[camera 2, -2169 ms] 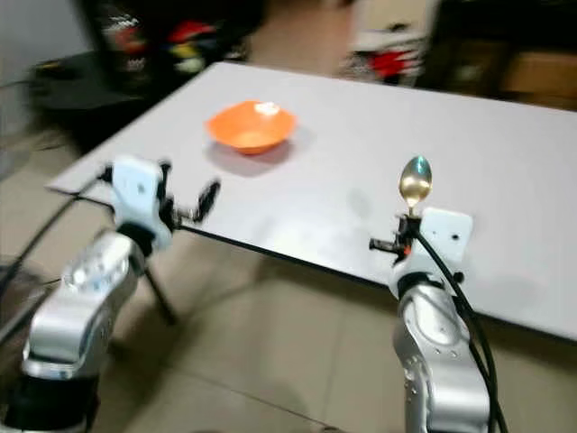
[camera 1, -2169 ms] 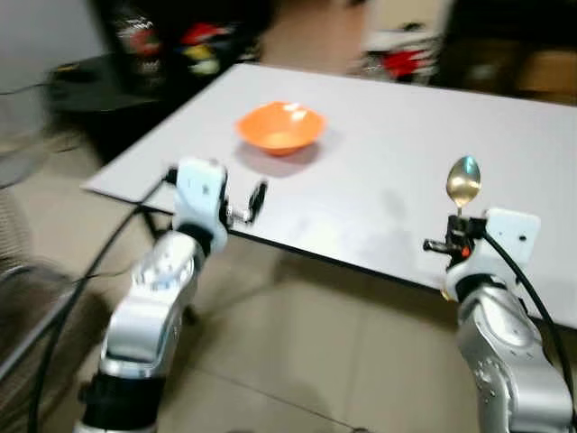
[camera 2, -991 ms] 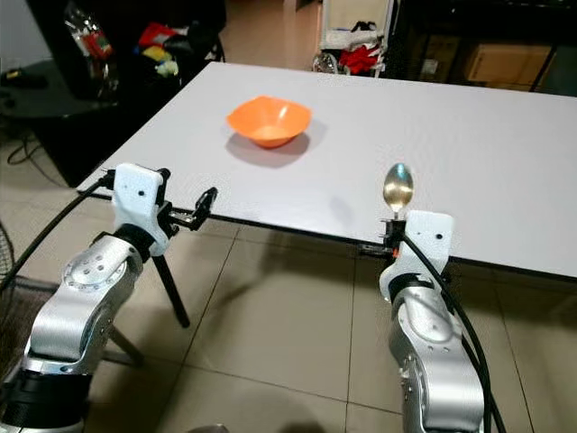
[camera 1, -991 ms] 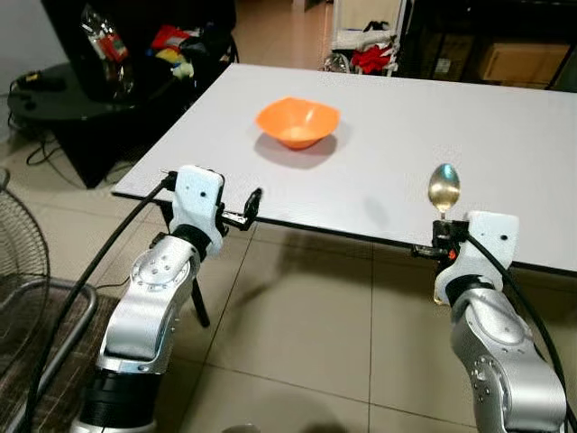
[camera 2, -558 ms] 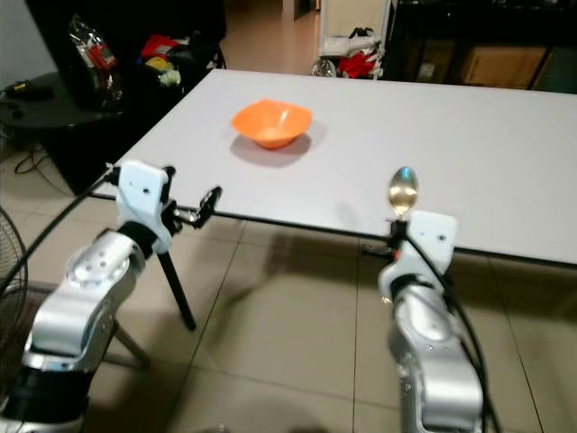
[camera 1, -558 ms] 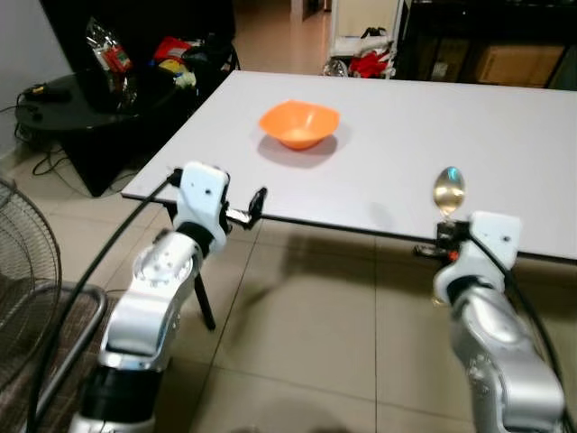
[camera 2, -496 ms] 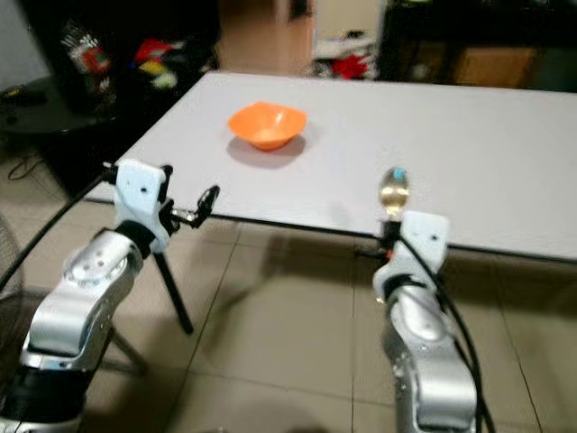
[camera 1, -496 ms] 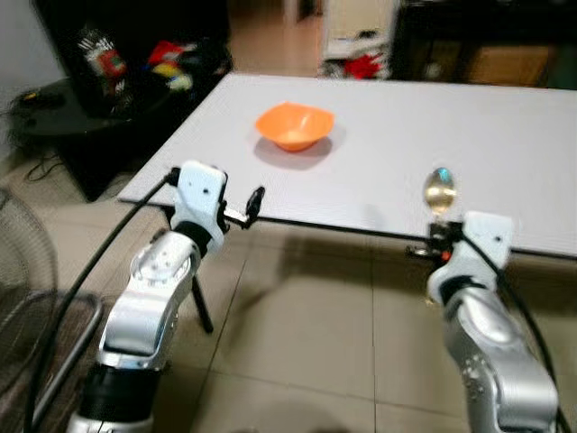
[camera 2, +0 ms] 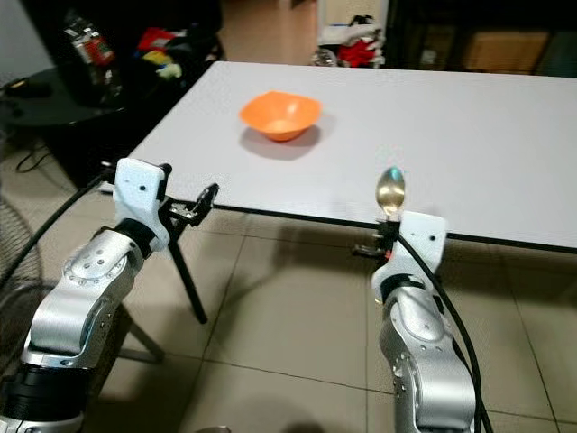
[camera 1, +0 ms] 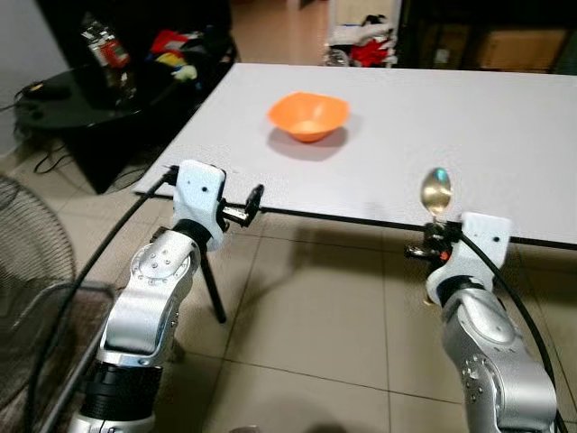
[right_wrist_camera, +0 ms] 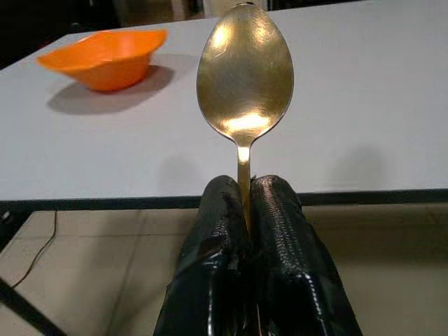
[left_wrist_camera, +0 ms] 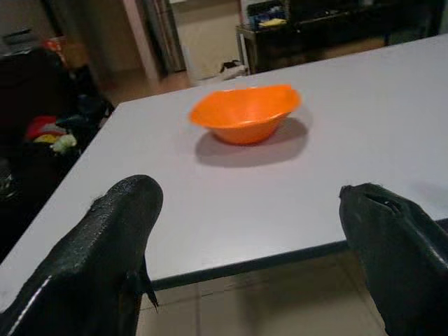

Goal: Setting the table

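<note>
The right pincer (right_wrist_camera: pixel 245 210) is closed on the thin handle of a spoon (right_wrist_camera: pixel 244 77), holding it upright with its golden bowl at the top centre of the right wrist view. In the head views it sits low and right of centre, short of the near edge of the white desk (camera 1: pixel 505 126). The left pincer (left_wrist_camera: pixel 245 231) is open and holds nothing, lower left, also short of that edge. An orange bowl (camera 1: pixel 308 115) rests on the desk, upper middle, well apart from the spoon. The grip is narrow and high on the handle, so the spoon could pivot or slip; a low approach could knock it against the desk edge.
</note>
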You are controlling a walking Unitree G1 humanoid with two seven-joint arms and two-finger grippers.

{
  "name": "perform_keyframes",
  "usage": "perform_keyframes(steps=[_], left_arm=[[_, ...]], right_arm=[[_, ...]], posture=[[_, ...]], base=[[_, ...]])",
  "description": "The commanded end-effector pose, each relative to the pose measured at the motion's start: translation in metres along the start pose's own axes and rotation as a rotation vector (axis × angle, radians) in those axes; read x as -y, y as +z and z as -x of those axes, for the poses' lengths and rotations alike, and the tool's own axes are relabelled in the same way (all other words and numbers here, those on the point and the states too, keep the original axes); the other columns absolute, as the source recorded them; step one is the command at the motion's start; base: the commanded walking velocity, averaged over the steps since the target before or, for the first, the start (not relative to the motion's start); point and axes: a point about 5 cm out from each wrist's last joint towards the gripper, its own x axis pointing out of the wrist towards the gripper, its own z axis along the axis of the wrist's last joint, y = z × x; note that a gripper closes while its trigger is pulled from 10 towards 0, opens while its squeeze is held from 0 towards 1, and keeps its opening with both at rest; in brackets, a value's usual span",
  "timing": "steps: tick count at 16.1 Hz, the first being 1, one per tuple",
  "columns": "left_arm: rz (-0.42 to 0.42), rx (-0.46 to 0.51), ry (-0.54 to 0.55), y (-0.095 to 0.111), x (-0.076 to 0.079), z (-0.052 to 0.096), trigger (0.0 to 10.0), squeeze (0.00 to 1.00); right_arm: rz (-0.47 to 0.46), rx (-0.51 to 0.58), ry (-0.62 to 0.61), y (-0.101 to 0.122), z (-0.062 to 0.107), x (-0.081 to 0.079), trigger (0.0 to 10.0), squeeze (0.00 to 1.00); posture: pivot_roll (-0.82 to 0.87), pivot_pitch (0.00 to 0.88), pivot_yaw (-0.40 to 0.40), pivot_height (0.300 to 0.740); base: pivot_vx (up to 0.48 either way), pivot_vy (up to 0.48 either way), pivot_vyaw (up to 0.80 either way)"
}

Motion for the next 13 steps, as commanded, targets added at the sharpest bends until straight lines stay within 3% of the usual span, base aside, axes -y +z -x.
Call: perform_keyframes(steps=[1, 6, 8, 9, 13], left_arm=[[0.007, 0.010, 0.009, 0.001, 0.000, 0.000, 10.0, 0.00], [0.053, 0.021, -0.005, 0.001, 0.005, 0.001, 10.0, 0.00], [0.061, 0.034, -0.014, 0.003, 0.003, 0.001, 10.0, 0.00], [0.068, 0.036, -0.015, 0.003, 0.001, 0.001, 10.0, 0.00], [0.079, 0.032, -0.033, 0.003, 0.004, 0.001, 10.0, 0.00]], right_arm=[[-0.021, -0.009, 0.012, 0.002, -0.002, -0.001, 10.0, 0.00], [0.015, -0.036, 0.080, -0.003, -0.003, -0.010, 10.0, 0.00], [0.112, -0.028, 0.117, -0.005, -0.002, -0.013, 10.0, 0.00], [0.160, -0.032, 0.127, -0.006, -0.002, -0.014, 10.0, 0.00], [0.178, -0.038, 0.109, -0.004, -0.003, -0.010, 10.0, 0.00]], posture=[[0.01, 0.000, 0.072, 0.740], [0.01, 0.000, 0.074, 0.740], [0.00, 0.000, 0.082, 0.740], [0.00, 0.000, 0.086, 0.740], [0.00, 0.000, 0.085, 0.740]], base=[[0.000, 0.285, 0.00], [0.000, 0.000, 0.00], [0.000, 0.000, 0.00], [0.322, 0.000, 0.00], [0.403, 0.000, 0.70]])
